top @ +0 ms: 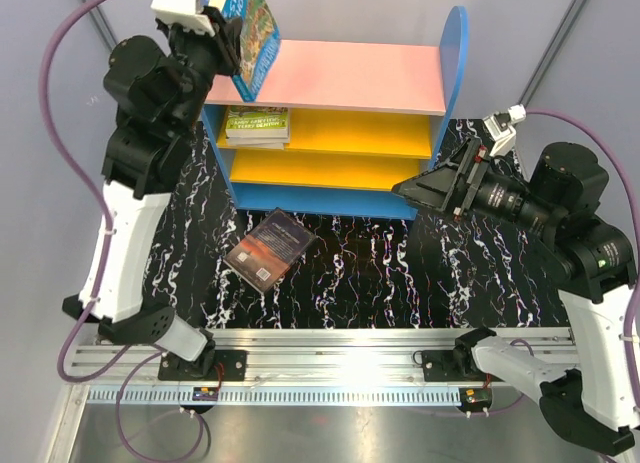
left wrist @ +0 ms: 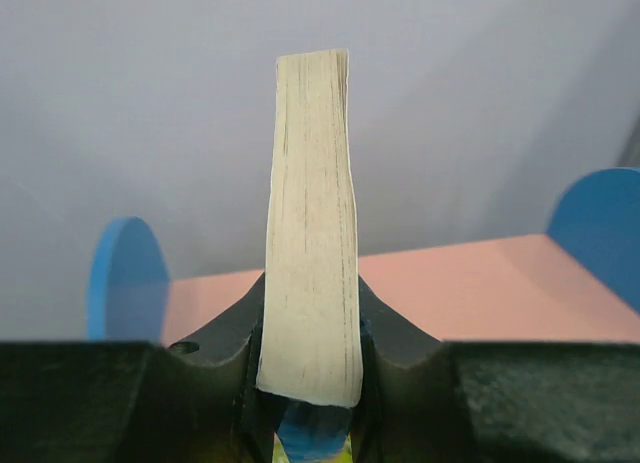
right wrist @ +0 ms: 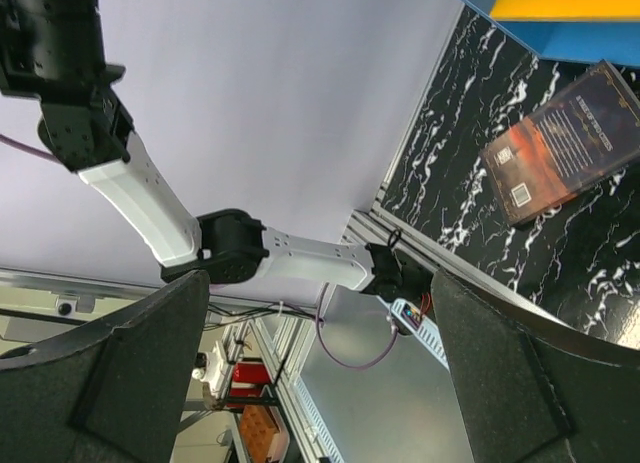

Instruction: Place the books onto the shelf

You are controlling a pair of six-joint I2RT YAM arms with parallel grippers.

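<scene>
Books sat in three places. The blue paperback (top: 255, 33) stood on edge in the left gripper (top: 224, 41), pinched between narrowly parted fingers over the left end of the shelf's (top: 455, 53) pink top board (top: 350, 73) — its cream page edges faced the wrist camera. A small stack (top: 257, 125), a yellow-green cover uppermost, lay flat at the left of the upper yellow board (top: 340, 131). The dark book (top: 270, 248) lay flat on the bench (top: 400, 273), just in front of the shelf. The right gripper (top: 425, 188) hung by the shelf's lower right corner — spread wide, holding nothing.
</scene>
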